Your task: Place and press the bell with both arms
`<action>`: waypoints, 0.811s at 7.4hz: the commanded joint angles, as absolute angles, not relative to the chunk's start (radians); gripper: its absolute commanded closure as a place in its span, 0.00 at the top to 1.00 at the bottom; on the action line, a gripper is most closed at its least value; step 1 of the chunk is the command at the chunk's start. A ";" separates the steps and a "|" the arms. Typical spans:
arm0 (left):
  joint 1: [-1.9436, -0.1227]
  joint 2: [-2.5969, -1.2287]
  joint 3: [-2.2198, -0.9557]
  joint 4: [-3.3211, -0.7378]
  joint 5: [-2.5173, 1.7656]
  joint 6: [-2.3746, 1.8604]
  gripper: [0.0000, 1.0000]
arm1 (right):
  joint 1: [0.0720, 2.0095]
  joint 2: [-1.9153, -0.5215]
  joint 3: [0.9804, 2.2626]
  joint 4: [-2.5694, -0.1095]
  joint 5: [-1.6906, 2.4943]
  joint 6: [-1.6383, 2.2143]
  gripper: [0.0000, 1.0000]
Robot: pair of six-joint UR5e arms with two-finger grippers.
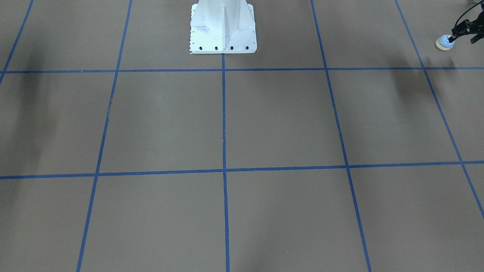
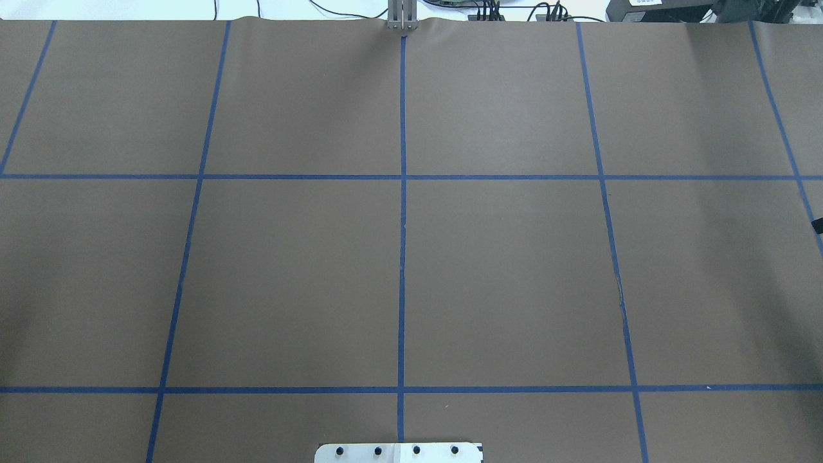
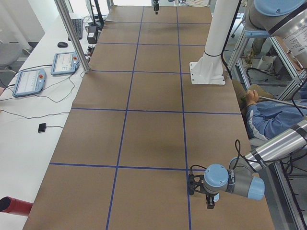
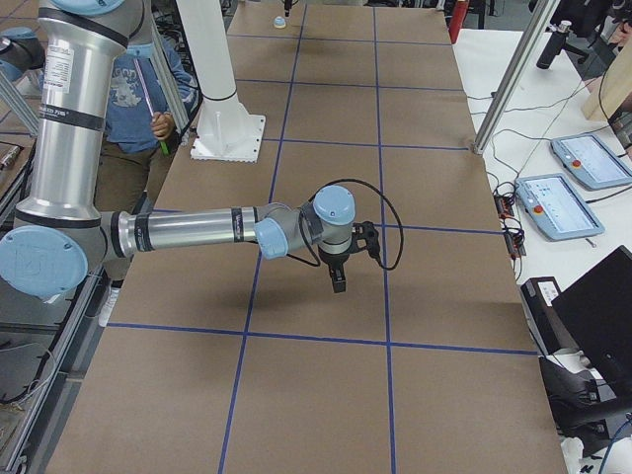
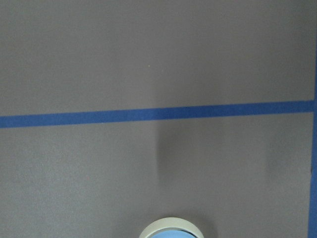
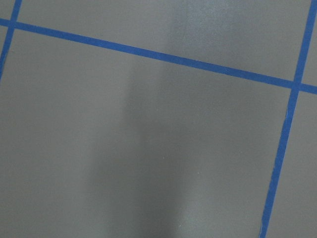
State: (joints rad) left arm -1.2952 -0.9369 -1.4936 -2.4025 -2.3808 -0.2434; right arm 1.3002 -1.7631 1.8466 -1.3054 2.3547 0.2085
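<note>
**Illumination and image quality:** even, diffuse light from above falls on a matte brown table cover (image 2: 501, 270), moderately bright and without glare.

Two soft-edged shadows (image 1: 406, 81) lie near the counter's two ends in the front-facing view, and the overhead view dims slightly toward those same ends. The white pedestal (image 1: 223, 26) is close to overexposed, with a bluish cast. The fixed views are sharp, with crisp blue tape lines (image 2: 402, 257). Both wrist views are softer and greyer, each crossed by a faint vertical shadow band (image 6: 143, 163). The bell (image 5: 171, 230) is cut off at the left wrist view's lower edge.
</note>
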 commanded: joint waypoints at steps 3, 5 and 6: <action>-1.220 -0.966 -1.425 -2.411 -2.397 -0.245 1.00 | 1.292 -1.763 1.847 -1.305 2.353 0.209 1.00; -1.180 -0.971 -1.420 -2.408 -2.433 -0.252 1.00 | 1.286 -1.764 1.848 -1.305 2.355 0.209 1.00; -1.146 -0.974 -1.413 -2.405 -2.434 -0.252 1.00 | 1.285 -1.764 1.848 -1.305 2.355 0.209 1.00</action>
